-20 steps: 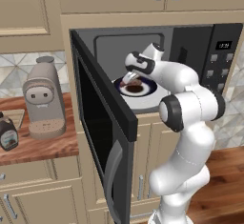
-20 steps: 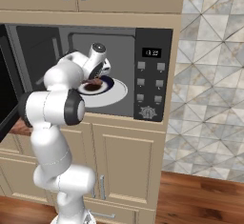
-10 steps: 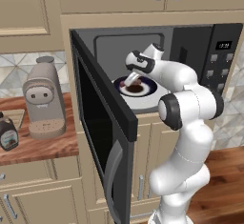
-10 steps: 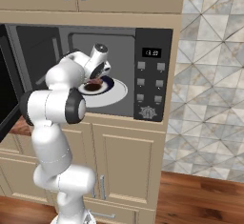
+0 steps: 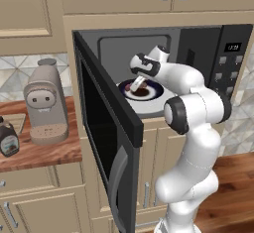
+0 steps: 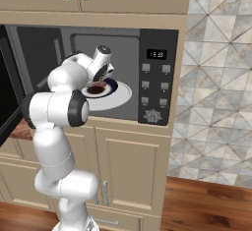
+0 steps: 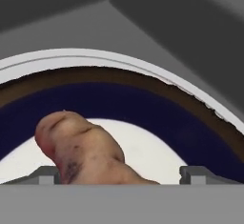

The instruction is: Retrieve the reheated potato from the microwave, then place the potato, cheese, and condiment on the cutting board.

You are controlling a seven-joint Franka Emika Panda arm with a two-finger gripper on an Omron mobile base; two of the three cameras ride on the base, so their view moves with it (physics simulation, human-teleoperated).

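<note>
Beige cabinets frame the built-in microwave (image 5: 198, 63), whose dark glass door (image 5: 106, 143) hangs open to the left. Inside, the potato (image 7: 83, 149) lies on a plate (image 7: 157, 118) with a dark blue band and white ring around a dark brown centre, which sits on the white turntable (image 6: 120, 97). The pincer (image 7: 119, 175) is down at the plate with its fingertips (image 7: 47, 174) wide apart, one on each side of the potato and not closed on it.

By the look of it, the potato is firm, light and rough-skinned, so it should not slip; across its narrow middle seems the best place to take hold, since the rounded ends could squirt out.

On the reddish worktop (image 5: 44, 152) left of the door stand a beige coffee machine (image 5: 45, 103) and the condiment (image 5: 8, 138) bottle, well apart from the microwave. The bottle's label and the microwave's small display (image 6: 157, 54) are too small to read.
</note>
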